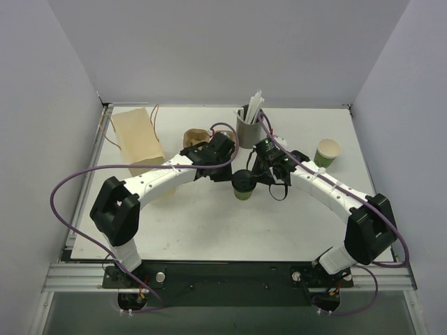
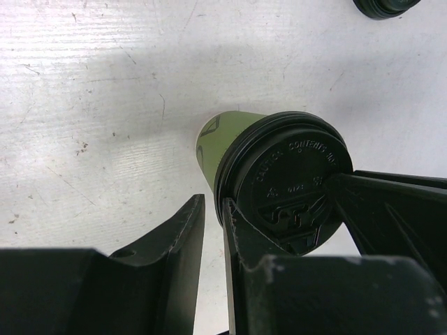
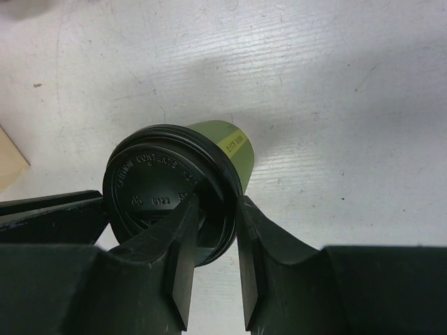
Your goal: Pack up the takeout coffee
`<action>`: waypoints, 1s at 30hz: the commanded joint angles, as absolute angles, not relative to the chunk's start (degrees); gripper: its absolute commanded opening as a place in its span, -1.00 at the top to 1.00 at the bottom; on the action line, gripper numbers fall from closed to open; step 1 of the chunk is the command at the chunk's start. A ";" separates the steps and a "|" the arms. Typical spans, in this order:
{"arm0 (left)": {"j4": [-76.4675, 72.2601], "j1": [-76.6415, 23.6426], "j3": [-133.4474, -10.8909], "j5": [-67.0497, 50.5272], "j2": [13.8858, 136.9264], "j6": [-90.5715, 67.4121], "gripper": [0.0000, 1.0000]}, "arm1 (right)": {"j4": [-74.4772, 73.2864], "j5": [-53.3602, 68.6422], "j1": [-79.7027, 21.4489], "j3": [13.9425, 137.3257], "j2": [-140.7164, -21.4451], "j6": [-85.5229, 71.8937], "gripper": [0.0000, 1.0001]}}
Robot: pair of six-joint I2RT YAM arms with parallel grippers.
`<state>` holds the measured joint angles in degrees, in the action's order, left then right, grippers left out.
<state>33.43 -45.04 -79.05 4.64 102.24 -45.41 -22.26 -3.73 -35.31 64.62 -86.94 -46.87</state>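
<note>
1. Takeout coffee (image 1: 243, 187) stands upright on white desk (image 1: 209, 223), near its middle, btwn both arms.
2. Brown paper bag (image 1: 136, 139) lies far-left; grey cup (image 1: 248, 127) w/ straws stands behind coffee.
3. Open green cup (image 1: 327, 151) stands far right.
4. Right pincer (image 3: 218, 202): narrow, pinching black lid (image 3: 150, 178) at its rim.
5. Left pincer (image 2: 214, 202): narrow, pinching rim on opp. side.

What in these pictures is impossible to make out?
- Contents of the lidded green cup: the black lid covers it in every view.
- Brown item near the paper bag: top view, the left arm overlaps it, too small to identify.
</note>
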 commanded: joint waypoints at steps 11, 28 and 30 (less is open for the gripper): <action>44.03 -45.35 -82.96 2.90 116.98 -39.03 0.45 | -23.29 2.73 -40.08 51.94 -82.53 -55.20 0.53; 46.49 -44.65 -87.71 2.64 113.12 -36.21 0.36 | -27.07 -1.58 -36.04 59.59 -81.39 -55.28 0.34; 46.58 -44.39 -88.50 2.64 112.77 -35.78 0.35 | -27.16 -1.41 -35.51 60.55 -81.56 -55.20 0.31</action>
